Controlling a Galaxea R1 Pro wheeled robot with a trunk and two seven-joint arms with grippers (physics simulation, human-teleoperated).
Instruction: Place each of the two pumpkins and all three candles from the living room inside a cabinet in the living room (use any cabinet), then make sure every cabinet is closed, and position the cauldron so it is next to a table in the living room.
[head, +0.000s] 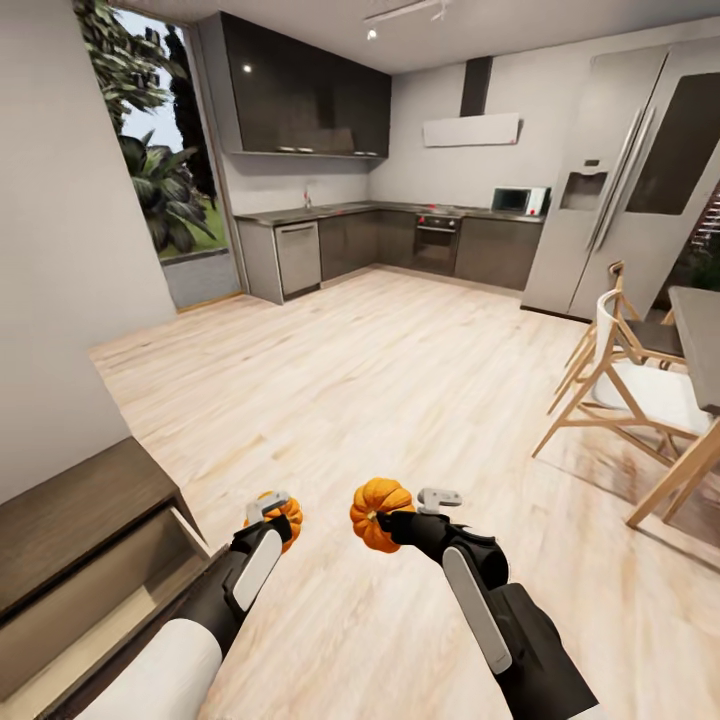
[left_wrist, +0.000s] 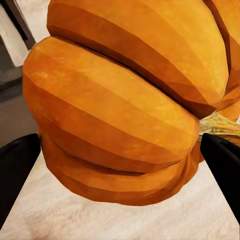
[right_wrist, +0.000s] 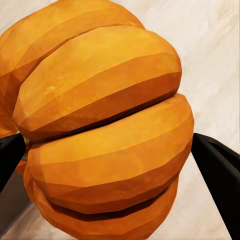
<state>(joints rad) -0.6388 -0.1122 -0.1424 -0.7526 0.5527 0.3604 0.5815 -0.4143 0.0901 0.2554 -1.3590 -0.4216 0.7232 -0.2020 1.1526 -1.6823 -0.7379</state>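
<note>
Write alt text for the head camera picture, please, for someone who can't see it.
A robot's two black arms each hold a small orange pumpkin, the left pumpkin in the left gripper and the right pumpkin in the right gripper, above a pale wood floor. An open drawer of a dark cabinet sits at lower left; a kitchen and wooden chairs lie beyond.

Two ribbed orange pumpkins hang above the wood floor, one clamped in each gripper. The left pumpkin (head: 283, 513) sits just beside the open drawer of the dark-brown cabinet (head: 80, 560), at its front corner; the right pumpkin (head: 377, 512) shows its stem sideways.
</note>
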